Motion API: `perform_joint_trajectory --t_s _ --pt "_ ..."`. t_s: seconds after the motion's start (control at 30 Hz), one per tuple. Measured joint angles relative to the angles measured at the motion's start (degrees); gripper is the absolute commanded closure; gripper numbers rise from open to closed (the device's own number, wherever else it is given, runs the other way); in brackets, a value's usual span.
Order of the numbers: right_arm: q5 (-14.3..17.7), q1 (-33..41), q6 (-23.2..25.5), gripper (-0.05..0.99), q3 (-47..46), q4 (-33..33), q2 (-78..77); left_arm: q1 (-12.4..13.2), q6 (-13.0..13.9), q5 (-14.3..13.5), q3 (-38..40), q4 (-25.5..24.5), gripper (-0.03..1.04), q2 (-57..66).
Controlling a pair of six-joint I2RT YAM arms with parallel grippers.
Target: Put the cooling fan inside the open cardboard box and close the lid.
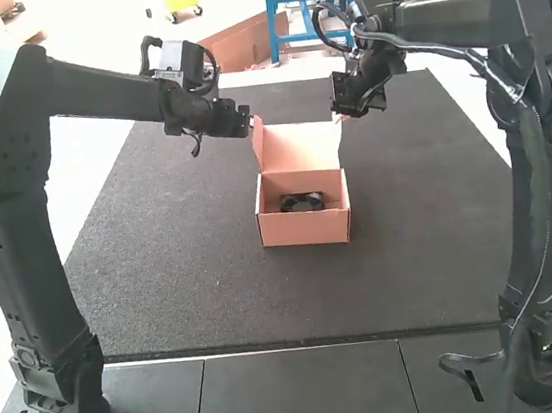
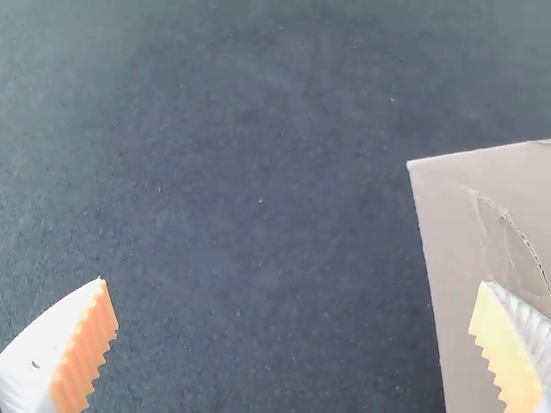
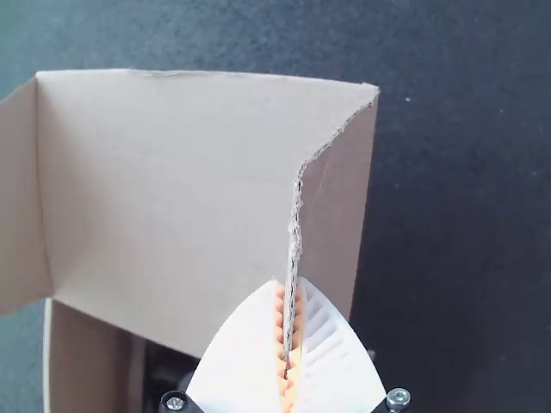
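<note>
The open cardboard box [image 1: 303, 221] stands mid-mat with its lid [image 1: 297, 145] upright at the back. The black cooling fan [image 1: 302, 202] lies flat inside it. My right gripper [image 1: 347, 111] is at the lid's top right corner, and in the right wrist view it [image 3: 291, 348] is shut on the edge of the lid's side flap [image 3: 331, 206]. A dark bit of the fan [image 3: 159, 379] peeks out below the lid [image 3: 189, 189]. My left gripper [image 1: 243, 120] hangs open at the lid's left flap. One of its pads [image 2: 508, 344] lies against the flap [image 2: 482, 249], with the mat between the fingers [image 2: 82, 344].
A dark mat [image 1: 159, 241] covers the table around the box, with bare room on every side. The table's front edge [image 1: 293, 347] runs near the arm bases.
</note>
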Motion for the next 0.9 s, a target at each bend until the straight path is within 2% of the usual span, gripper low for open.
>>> perform_joint_trajectory --t_s 0.27,0.9 --pt "0.0 0.0 -0.5 0.94 0.1 -1.2 -0.3 -2.0 0.0 0.0 0.2 -1.9 0.04 0.0" --pt "-1.6 1.1 -3.0 0.95 -5.9 -4.8 -6.6 -2.8 0.0 0.0 0.2 -9.1 0.04 0.0"
